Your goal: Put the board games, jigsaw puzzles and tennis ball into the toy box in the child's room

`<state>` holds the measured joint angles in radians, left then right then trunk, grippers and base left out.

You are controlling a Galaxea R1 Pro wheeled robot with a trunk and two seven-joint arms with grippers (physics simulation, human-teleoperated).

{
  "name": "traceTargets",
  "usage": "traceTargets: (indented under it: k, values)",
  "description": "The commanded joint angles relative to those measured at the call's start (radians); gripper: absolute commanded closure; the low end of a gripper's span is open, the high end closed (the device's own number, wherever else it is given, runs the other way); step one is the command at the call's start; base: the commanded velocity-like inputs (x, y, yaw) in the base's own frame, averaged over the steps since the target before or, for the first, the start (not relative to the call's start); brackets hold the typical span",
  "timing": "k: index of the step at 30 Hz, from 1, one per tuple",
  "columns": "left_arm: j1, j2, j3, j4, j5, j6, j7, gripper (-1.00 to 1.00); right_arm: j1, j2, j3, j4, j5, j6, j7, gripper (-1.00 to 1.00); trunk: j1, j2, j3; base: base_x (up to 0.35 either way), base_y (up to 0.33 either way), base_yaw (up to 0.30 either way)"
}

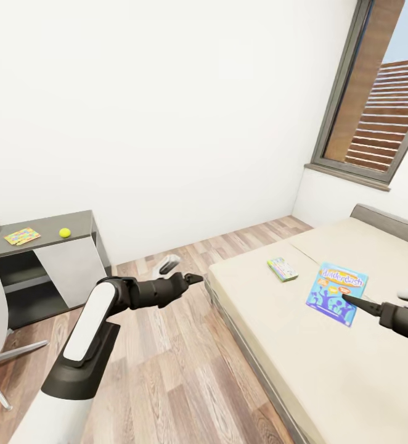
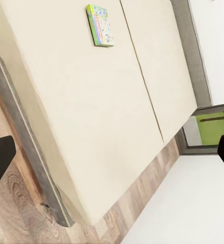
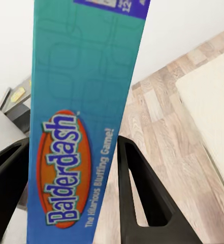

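Balderdash, the large flat blue printed game box (image 1: 337, 292), is held up in the air by the right gripper, in front of the beige-covered bed (image 1: 327, 370) in the head view. The right gripper (image 3: 73, 168) has its black fingers on either side of the box edge; in the right wrist view the box fills the gap between the jaws, so I read it as clamped on it. In the head view the fingertip lies over the middle of the box's right side.

Second game, on the bed: small flat green, yellow and red box (image 1: 282, 269), well apart from the blue one, untouched. Also seen in the left wrist view (image 2: 100, 24).

Left gripper (image 1: 185, 280) hangs over the wood-plank floor (image 1: 167, 370) just beside the bed edge, carrying nothing; I cannot tell how wide the jaws stand.

On the low dark grey side table (image 1: 44, 225): one thin multicoloured jigsaw sheet (image 1: 22, 235) and the small yellow-green tennis ball (image 1: 65, 232), near each other, apart.

Progress judgement: early. None of these four items is boxed yet, so most of the job is left.

Readable text: "Balderdash", "The Hilarious Bluffing Game!". Small box's print is too small to read.
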<state>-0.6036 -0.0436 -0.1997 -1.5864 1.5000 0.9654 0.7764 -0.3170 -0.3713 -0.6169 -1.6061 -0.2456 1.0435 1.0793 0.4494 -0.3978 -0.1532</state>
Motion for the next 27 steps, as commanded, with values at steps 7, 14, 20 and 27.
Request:
traceTargets:
  k: [7, 14, 20, 27]
  values:
    - [-0.004, -0.008, -0.004, -0.008, 0.018, 0.007, 0.027, -1.00, -0.011, -0.001, 0.004, -0.001, 0.000, 0.004, -0.026, 1.00, 0.001, -0.002, -0.002, 0.000, 0.000, 0.000]
    - [-0.004, -0.009, -0.004, -0.011, 0.026, 0.009, 0.029, -1.00, -0.014, -0.002, 0.005, -0.005, -0.002, 0.004, -0.029, 1.00, 0.001, -0.002, -0.002, 0.000, 0.000, 0.000]
    - [-0.003, -0.003, 0.000, -0.009, 0.029, 0.012, 0.031, -1.00, -0.015, -0.005, 0.002, -0.006, -0.003, 0.004, -0.029, 1.00, 0.001, -0.002, -0.002, 0.000, 0.000, 0.000]
    - [0.003, 0.003, 0.007, -0.006, 0.027, 0.011, 0.036, -1.00, -0.018, -0.016, 0.002, -0.007, -0.003, 0.004, -0.029, 1.00, 0.001, -0.002, -0.002, 0.128, 0.000, 0.000]
